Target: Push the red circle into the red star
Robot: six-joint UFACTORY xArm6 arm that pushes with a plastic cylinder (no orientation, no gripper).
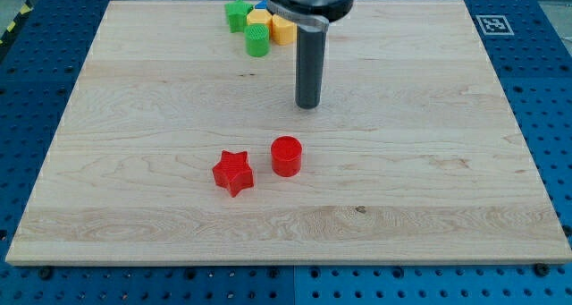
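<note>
The red circle is a short cylinder on the wooden board, a little below the board's middle. The red star lies just to its left and slightly lower, with a small gap between them. My tip is the lower end of the dark rod, which comes down from the view's top. It stands above and slightly right of the red circle, apart from it by about a block's width.
A cluster of blocks sits at the board's top edge left of the rod: a green star, a green cylinder, a yellow block, an orange-yellow block and a partly hidden blue block. Blue perforated table surrounds the board.
</note>
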